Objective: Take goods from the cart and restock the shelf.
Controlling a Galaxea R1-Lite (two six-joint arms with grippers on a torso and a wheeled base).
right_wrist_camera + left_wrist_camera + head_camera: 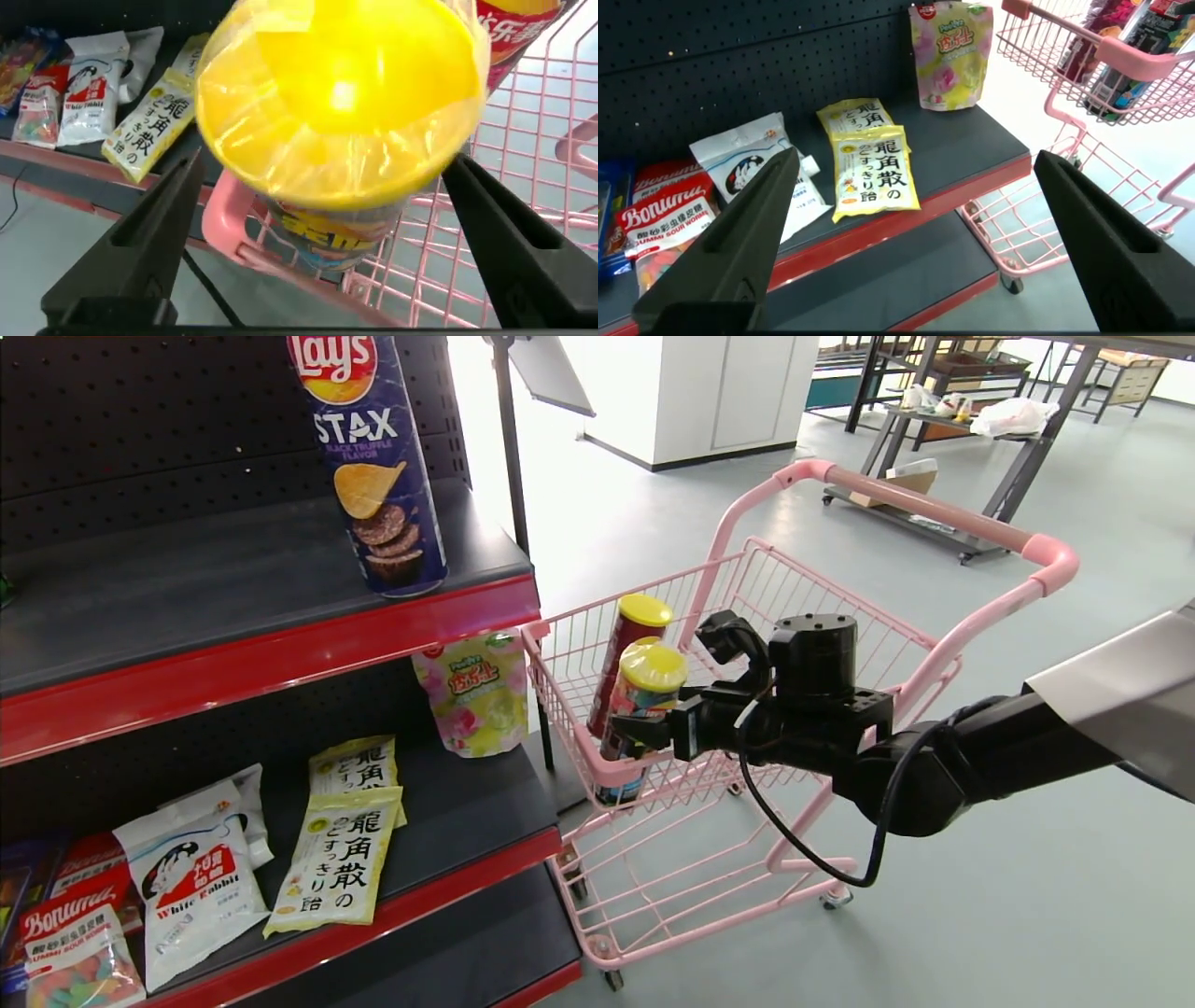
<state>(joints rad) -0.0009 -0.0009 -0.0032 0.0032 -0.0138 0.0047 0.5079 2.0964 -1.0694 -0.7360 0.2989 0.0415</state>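
Note:
A pink cart [934, 513] stands to the right of the black, red-edged shelf [233, 663]. Two yellow-lidded chip cans stand in the cart's front corner: a near one [649, 672] and a red one behind it [635, 625]. My right gripper [639, 728] is open, with a finger on each side of the near can [341, 93], just under its lid. My left gripper [915, 233] is open and holds nothing; it hangs in front of the lower shelf, by the yellow bags [873, 173].
A tall blue chips can [378, 476] stands on the upper shelf near its right end. The lower shelf holds yellow bags [336, 859], a white bag [191, 887], a red-labelled sweets bag [75, 943] and an upright pink-green pouch [476, 695]. Open floor lies behind the cart.

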